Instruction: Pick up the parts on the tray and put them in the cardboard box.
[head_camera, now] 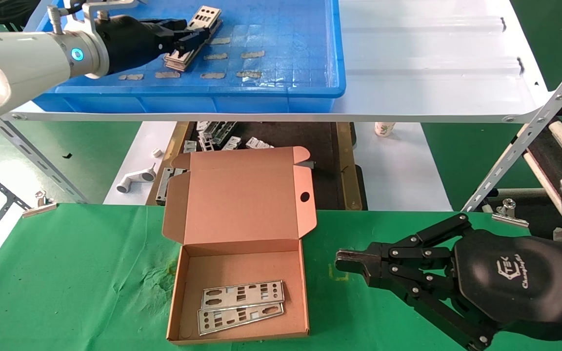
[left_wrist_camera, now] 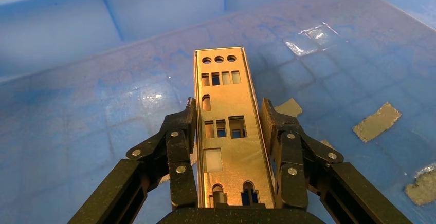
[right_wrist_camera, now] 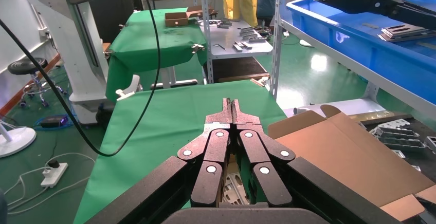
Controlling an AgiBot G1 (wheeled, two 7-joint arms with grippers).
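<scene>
On the upper shelf the blue tray holds a short stack of silver parts. My left gripper reaches in from the left. It is shut across the width of the top part, one finger on each long edge. The cardboard box lies open on the green table below, lid up. Two parts lie flat inside it. To the right of the box my right gripper hovers low over the cloth, shut and empty.
The tray sits on a white shelf board braced by a slanted metal strut. Behind the box lie small brackets, a white pipe fitting and a paper cup. Metal clips pin the cloth.
</scene>
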